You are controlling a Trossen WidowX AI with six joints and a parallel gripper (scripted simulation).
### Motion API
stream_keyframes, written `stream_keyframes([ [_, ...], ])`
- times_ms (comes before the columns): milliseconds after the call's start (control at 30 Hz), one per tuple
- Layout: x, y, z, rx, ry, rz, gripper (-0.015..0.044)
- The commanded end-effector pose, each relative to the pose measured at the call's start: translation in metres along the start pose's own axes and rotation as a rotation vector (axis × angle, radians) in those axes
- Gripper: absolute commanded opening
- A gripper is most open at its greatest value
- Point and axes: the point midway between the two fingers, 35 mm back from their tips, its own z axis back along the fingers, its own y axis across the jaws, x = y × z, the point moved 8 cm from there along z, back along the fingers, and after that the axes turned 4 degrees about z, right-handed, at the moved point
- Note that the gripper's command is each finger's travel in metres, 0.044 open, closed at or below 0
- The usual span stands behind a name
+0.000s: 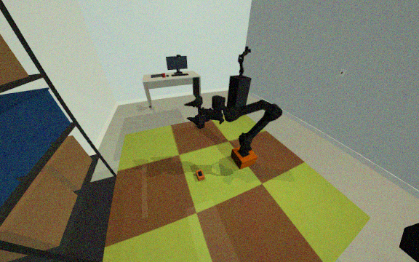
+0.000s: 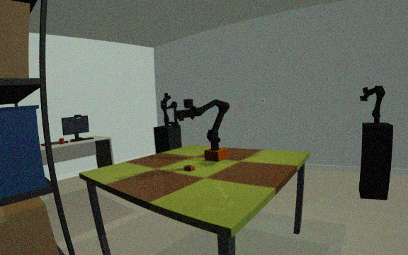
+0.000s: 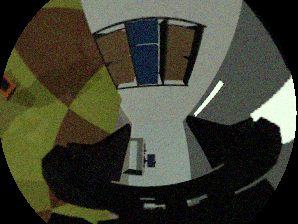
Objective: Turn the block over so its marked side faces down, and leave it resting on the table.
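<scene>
A small orange block (image 1: 200,177) (image 2: 189,168) (image 3: 9,94) rests on the green and brown checkered table (image 1: 151,189) (image 2: 222,198). A dark mark shows on its upward face in the top view. In the wrist view the block is at the far left edge, partly cut off. My gripper (image 1: 187,111) (image 3: 158,123) is open and empty. It is held well above the table, off to the far side of the block in the top view, with its fingers pointing roughly level and away from the base. In the exterior view its fingers overlap a background arm.
My arm's orange base block (image 1: 244,160) (image 2: 215,154) stands on the table beside the small block. A shelf rack (image 1: 58,98) (image 2: 44,106) is at the left. A desk with a monitor (image 1: 177,62) (image 2: 75,125) and black pedestals (image 1: 238,91) (image 2: 375,163) with arms stand beyond the table.
</scene>
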Motion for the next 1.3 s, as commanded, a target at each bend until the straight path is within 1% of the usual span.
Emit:
stream_keyframes([
  [0, 0.038, 0.029, -0.022, 0.278, -0.122, -0.256, 0.0440],
  [67, 0.050, 0.038, -0.027, 0.379, -0.141, -0.331, 0.0440],
  [167, 0.076, 0.056, -0.033, 0.597, -0.147, -0.474, 0.0440],
  [267, 0.105, 0.077, -0.033, 0.850, -0.091, -0.613, 0.0440],
  [433, 0.144, 0.107, -0.022, 1.212, 0.129, -0.765, 0.0440],
  [533, 0.164, 0.122, -0.010, 1.386, 0.330, -0.813, 0.0440],
  [600, 0.176, 0.130, -0.001, 1.471, 0.478, -0.825, 0.0440],
  [667, 0.180, 0.133, 0.003, 1.500, 0.542, -0.826, 0.0440],
  [933, 0.181, 0.133, 0.006, 1.501, 0.545, -0.826, 0.0440],
  [1067, 0.186, 0.165, 0.005, 1.501, 0.545, -0.826, 0.0440],
  [1267, 0.188, 0.173, 0.006, 1.502, 0.545, -0.826, 0.0440],
])
